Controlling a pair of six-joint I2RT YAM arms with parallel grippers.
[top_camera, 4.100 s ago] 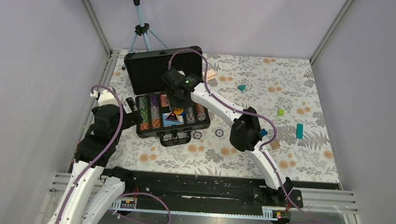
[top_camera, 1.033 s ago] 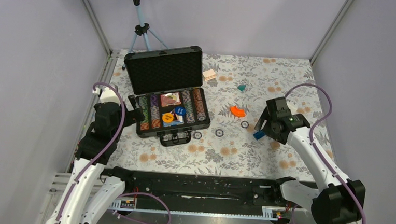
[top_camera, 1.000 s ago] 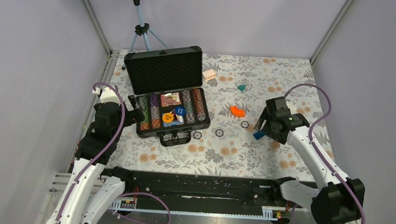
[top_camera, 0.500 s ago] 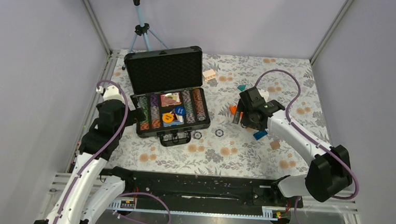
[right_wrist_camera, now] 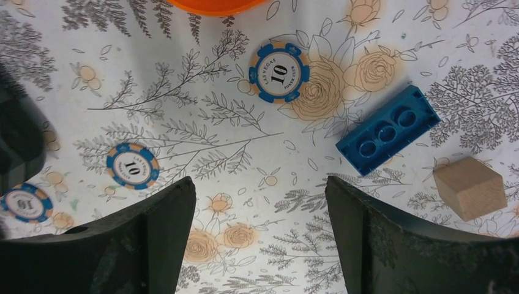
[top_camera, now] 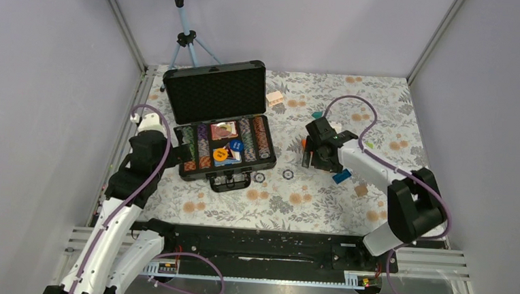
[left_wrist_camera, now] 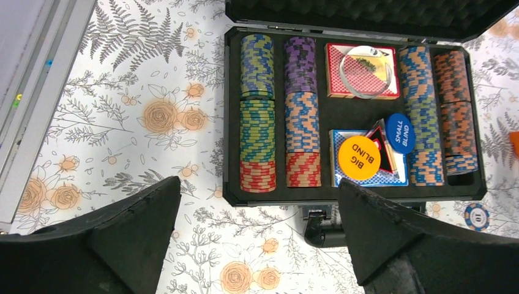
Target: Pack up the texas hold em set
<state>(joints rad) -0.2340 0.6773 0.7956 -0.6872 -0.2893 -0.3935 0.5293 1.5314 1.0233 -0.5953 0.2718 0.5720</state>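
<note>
Black case (top_camera: 214, 93) lid up, mostly filled; 3 blue chips (right_wrist_camera: 279, 71) loose on mat (right_wrist_camera: 269, 257); L gripper (left_wrist_camera: 257, 187), R gripper (right_wrist_camera: 257, 190) both wide, empty.

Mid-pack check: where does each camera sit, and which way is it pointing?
Top external: above and behind the bases, looking down on the floral table; both arms show, left gripper beside the open case, right gripper over loose pieces.
Left wrist: looks down into the case; its open fingers frame the bottom corners.
Right wrist: looks down at loose chips and a blue brick; its open fingers show below.
Shared: case in top and left wrist; blue brick in top and right wrist.
</note>
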